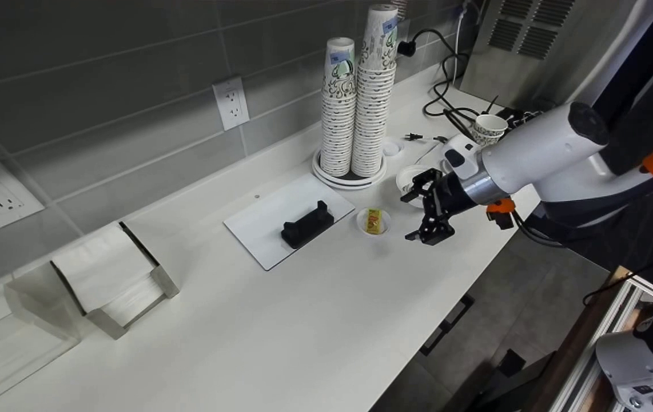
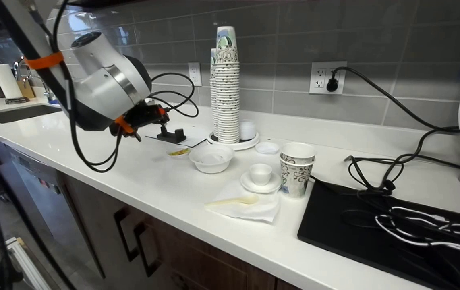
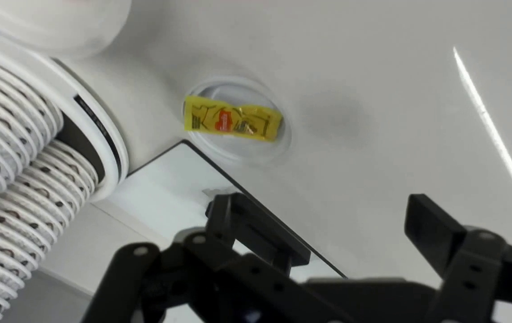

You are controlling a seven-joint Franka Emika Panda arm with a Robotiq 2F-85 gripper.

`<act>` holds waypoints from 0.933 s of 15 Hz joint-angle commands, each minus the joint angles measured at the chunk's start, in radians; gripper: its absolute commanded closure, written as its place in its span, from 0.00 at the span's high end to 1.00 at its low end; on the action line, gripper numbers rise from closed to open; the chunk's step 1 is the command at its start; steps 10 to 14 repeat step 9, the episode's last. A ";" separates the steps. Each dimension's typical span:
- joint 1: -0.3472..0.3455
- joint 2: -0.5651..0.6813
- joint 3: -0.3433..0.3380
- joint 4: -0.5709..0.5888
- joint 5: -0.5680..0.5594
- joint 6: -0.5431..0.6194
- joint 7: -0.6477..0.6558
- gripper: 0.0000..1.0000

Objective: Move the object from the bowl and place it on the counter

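The wrist view gave us a yellow packet (image 3: 233,119) lying in the small bowl (image 3: 238,150), one end reaching its rim. The gripper (image 1: 409,217) hung near that bowl, jaws spread wide with nothing between them. We judged the packet light, soft and probably slippery, its skin liable to burst under a hard squeeze. We thought a gentle pinch at its middle, across the short side and clear of the bowl's wall, suited the lift to the counter (image 1: 281,326).
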 commanded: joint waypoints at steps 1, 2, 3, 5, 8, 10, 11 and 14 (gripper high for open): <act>-0.001 -0.237 -0.022 -0.190 0.034 -0.064 0.104 1.00; 0.004 -0.274 -0.046 -0.227 0.040 -0.075 0.118 1.00; 0.006 -0.196 -0.068 -0.124 -0.091 -0.138 0.256 1.00; 0.003 -0.263 -0.111 -0.144 -0.105 -0.153 0.330 1.00; 0.000 -0.226 -0.116 -0.126 -0.075 -0.152 0.300 1.00; 0.000 -0.234 -0.126 -0.125 -0.078 -0.154 0.313 1.00; 0.000 -0.234 -0.126 -0.125 -0.078 -0.154 0.313 1.00; 0.000 -0.234 -0.126 -0.125 -0.078 -0.154 0.313 1.00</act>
